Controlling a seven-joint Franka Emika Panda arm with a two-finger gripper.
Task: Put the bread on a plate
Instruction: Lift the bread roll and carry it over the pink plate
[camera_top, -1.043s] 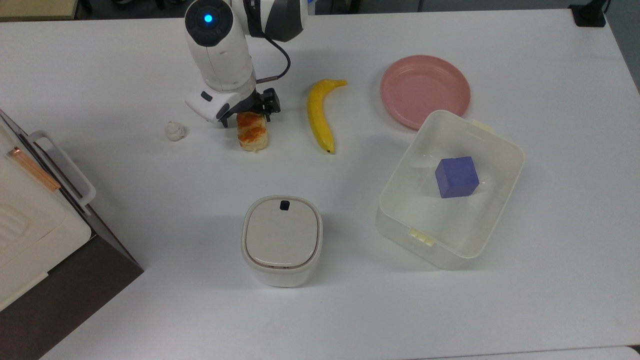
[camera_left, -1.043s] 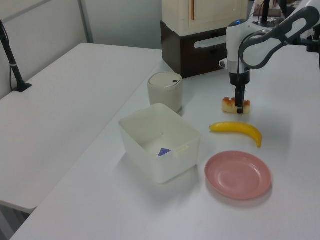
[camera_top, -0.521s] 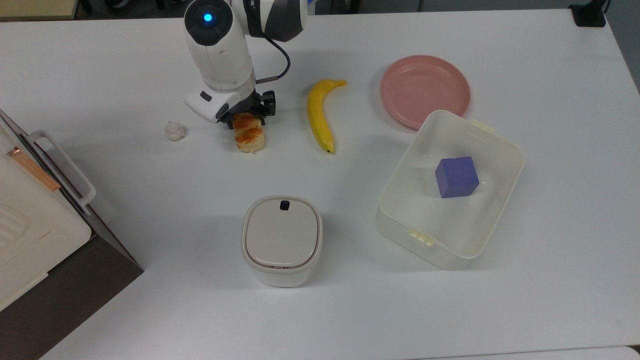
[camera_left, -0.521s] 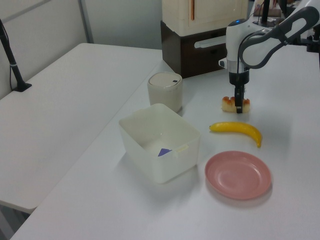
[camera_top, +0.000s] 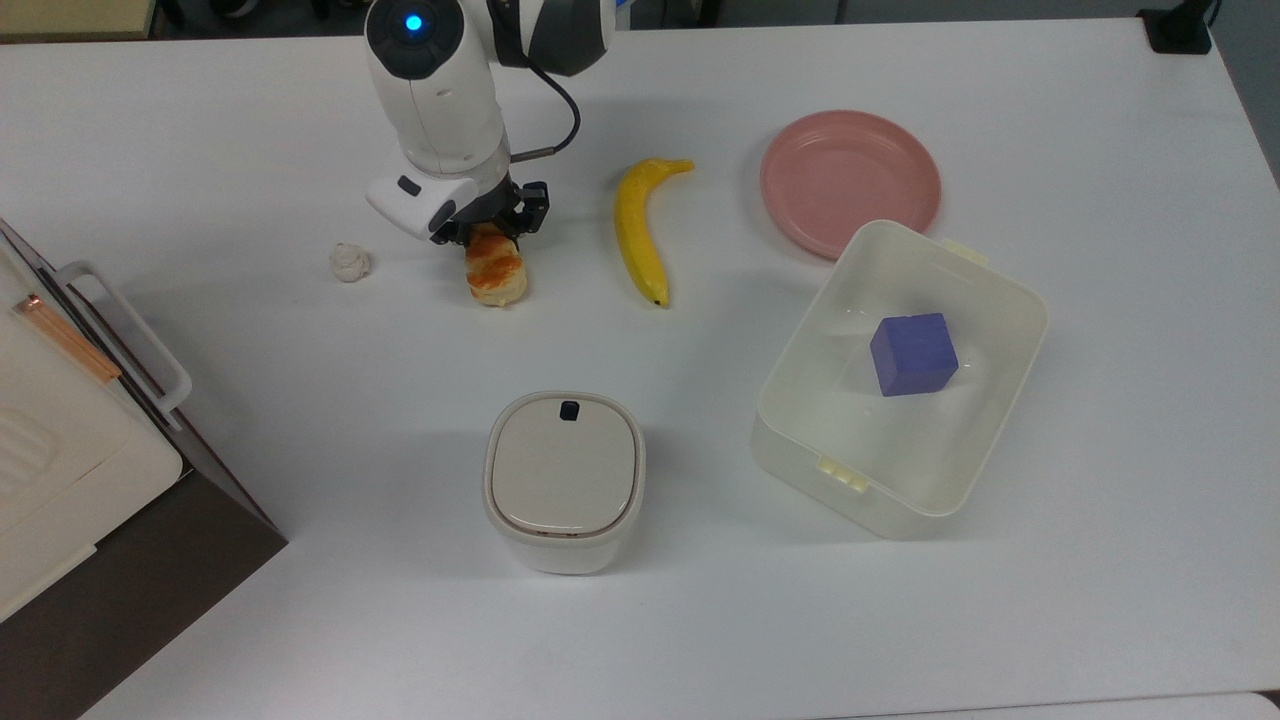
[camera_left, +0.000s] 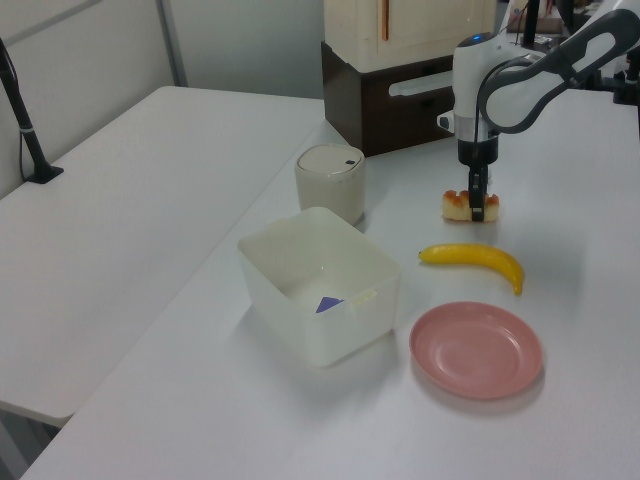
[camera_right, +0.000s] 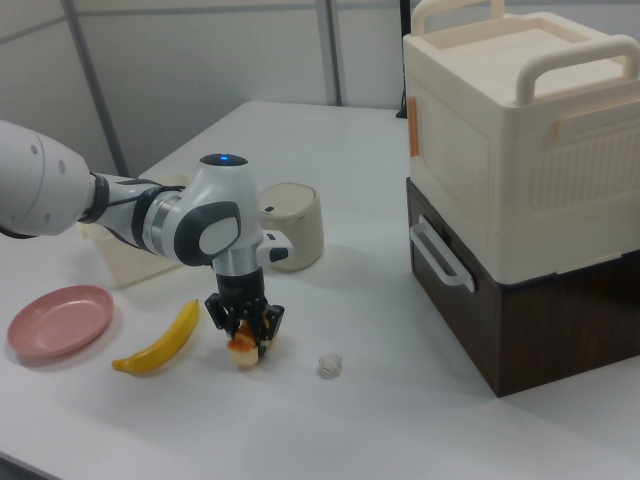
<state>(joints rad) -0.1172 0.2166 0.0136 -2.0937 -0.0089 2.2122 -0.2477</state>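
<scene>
The bread (camera_top: 496, 273), a small roll with an orange-brown top, is still down at the table. My gripper (camera_top: 490, 232) is shut on its upper end. In the right view the gripper (camera_right: 245, 333) points straight down, and the bread (camera_right: 242, 352) sticks out below the fingers. In the left view the bread (camera_left: 458, 205) is level with the gripper (camera_left: 478, 203). The salmon-pink plate (camera_top: 850, 180) lies bare toward the top view's right, beyond the banana (camera_top: 638, 235). It shows as well in the left view, plate (camera_left: 476, 350), and in the right view, plate (camera_right: 58, 320).
A cream tub (camera_top: 800, 460) holding a blue cube (camera_top: 912, 353) sits just below the plate in the top view. A lidded cream container (camera_top: 565, 480) stands below the bread. A small white lump (camera_top: 349, 262) lies left of it. A cream-and-brown box (camera_top: 60, 450) fills the left edge.
The gripper's fingers have shut on the bread. It has hardly risen with the bread, which now looks shorter and tilted in the top view.
</scene>
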